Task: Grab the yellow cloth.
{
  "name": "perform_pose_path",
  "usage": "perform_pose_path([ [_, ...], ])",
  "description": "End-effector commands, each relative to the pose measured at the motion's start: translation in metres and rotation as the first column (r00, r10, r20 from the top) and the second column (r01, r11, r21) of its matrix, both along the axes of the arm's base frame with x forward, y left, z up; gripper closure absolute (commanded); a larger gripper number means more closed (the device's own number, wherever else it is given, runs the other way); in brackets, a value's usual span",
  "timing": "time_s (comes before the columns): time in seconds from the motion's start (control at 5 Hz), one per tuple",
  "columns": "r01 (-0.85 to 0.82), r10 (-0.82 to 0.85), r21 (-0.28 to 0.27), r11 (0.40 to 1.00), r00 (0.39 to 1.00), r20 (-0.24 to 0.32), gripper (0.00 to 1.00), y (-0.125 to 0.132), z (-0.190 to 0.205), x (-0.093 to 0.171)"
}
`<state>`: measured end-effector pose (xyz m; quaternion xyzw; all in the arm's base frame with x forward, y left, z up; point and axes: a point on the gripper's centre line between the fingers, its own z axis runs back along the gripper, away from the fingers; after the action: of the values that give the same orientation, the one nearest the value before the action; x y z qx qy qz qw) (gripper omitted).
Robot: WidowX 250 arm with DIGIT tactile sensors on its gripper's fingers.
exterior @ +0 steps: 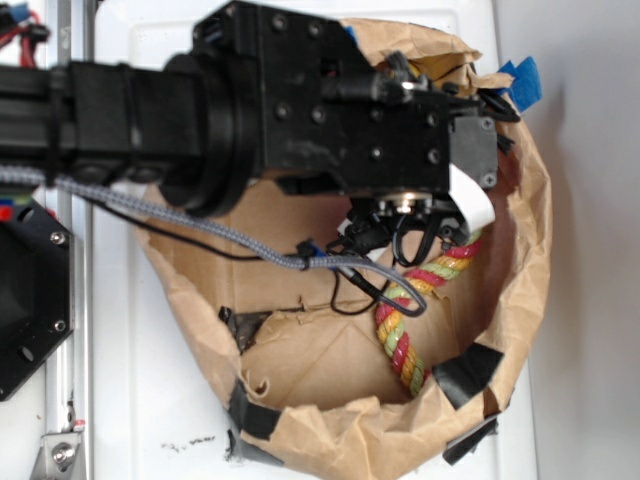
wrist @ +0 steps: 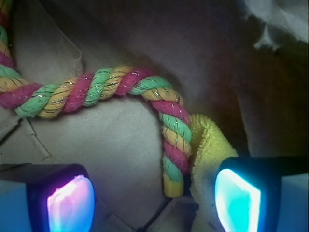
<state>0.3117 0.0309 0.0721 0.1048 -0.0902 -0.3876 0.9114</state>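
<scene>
The pincer [wrist: 154, 198] hangs released inside the paper bag [exterior: 330, 425], approach underway, the yellow cloth [wrist: 207, 154] lying just by its right pad beside the rope [wrist: 96, 92]; next it probably needs shifting right before clenching.

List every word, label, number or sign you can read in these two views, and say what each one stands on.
None can be read in either view.
The white tag on the gripper: blank as seen.
The blue tape on the paper bag: no writing visible.
The yellow cloth and the rope: no label shows.
</scene>
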Motion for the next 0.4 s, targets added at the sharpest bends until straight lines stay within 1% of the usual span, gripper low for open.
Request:
perform_pose_path([
  [0.0, 0.003, -0.003, -0.018, 1.0, 1.0, 0.018, 0.0, -0.006, 0.01, -0.002],
  [0.2, 0.06, -0.06, -0.044, 0.997, 0.998, 0.009, 0.0, -0.022, 0.007, -0.009],
])
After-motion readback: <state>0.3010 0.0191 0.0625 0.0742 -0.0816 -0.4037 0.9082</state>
